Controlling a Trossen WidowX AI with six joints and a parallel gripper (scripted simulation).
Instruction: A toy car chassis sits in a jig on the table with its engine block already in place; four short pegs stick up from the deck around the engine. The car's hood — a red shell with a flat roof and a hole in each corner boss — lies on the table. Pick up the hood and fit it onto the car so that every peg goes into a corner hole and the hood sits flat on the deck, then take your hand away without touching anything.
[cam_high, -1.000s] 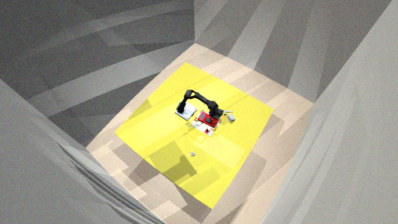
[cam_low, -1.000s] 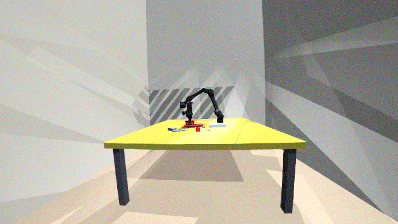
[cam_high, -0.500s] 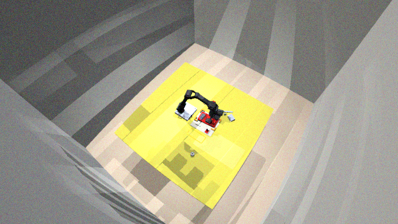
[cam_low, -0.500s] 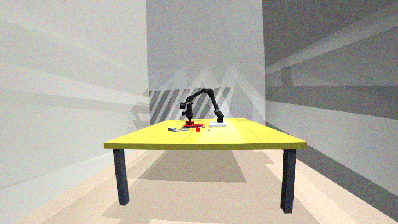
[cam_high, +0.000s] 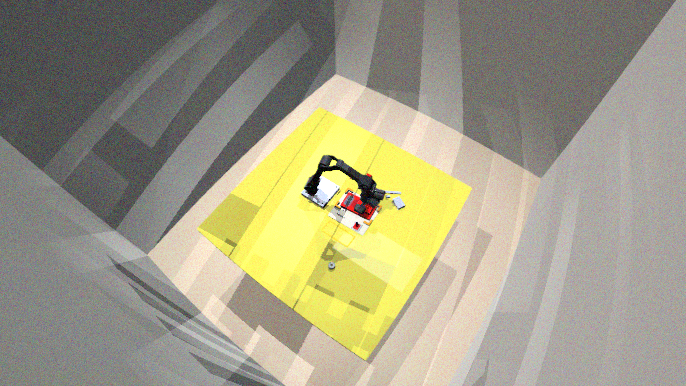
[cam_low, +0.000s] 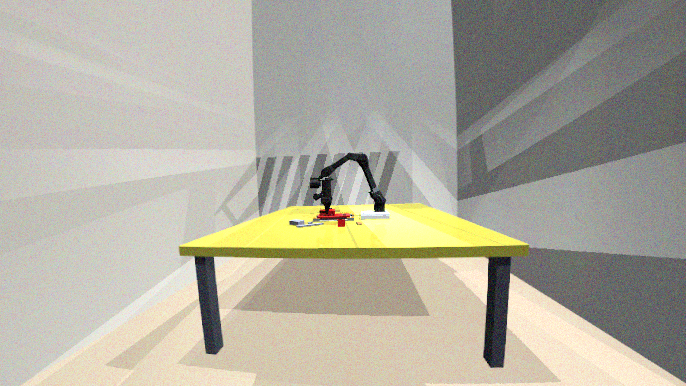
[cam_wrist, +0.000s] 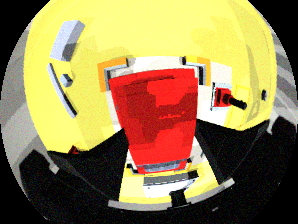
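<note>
The red hood (cam_wrist: 159, 112) (cam_low: 331, 212) fills the middle of the wrist view, with its flat roof toward the camera. My gripper (cam_wrist: 160, 126) (cam_low: 328, 209) is shut on the hood, a dark finger at each side. The hood is over the red chassis (cam_high: 367, 213) (cam_low: 342, 216), low at its deck; whether it touches is too small to tell. A grey panel and red end of the chassis show below the hood in the wrist view. The chassis lies in the jig, whose orange corners (cam_wrist: 103, 76) show beyond the hood. The engine block, pegs and corner holes are hidden.
A red block with a black pin (cam_wrist: 225, 97) (cam_high: 357, 226) stands beside the chassis. A grey block (cam_wrist: 69, 40) (cam_high: 398, 203) and a grey bar (cam_wrist: 61, 91) lie on the other side. A small ring (cam_high: 331, 266) lies farther off. The arm's white base plate (cam_high: 328, 189) is near the jig.
</note>
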